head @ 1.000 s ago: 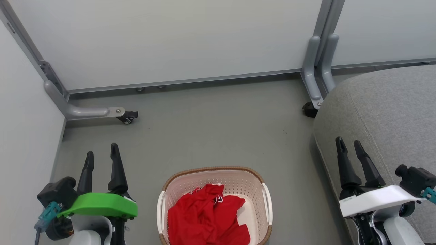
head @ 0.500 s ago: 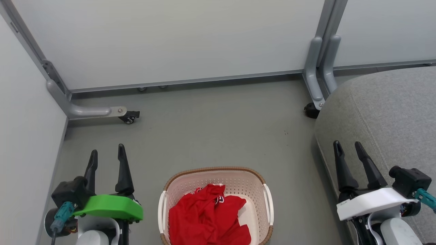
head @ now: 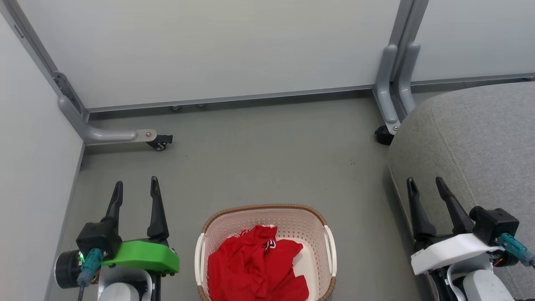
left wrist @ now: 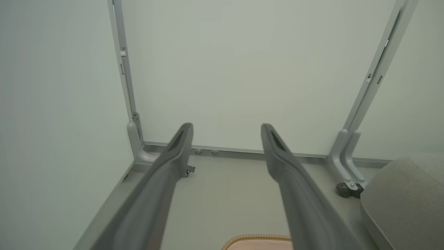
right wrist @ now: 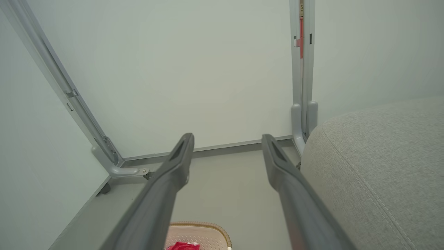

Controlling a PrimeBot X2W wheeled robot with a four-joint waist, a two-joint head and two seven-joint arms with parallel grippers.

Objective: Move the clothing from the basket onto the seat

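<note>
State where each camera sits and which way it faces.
Head view: on the head, looking forward and down at the basket of clothing and the seat; left gripper and right gripper show open at the bottom.
Left wrist view: on the left wrist, facing the wall panel along its fingers.
Right wrist view: on the right wrist, facing that panel along its fingers.
Shared: both wrist views catch the basket rim and seat.

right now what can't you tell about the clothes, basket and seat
basket: head view, near end cut off by the bottom edge.
clothing: head view, crumpled heap; folds hide how many pieces, print too small to read.
seat: head view, runs off the right edge, extent unknown.
</note>
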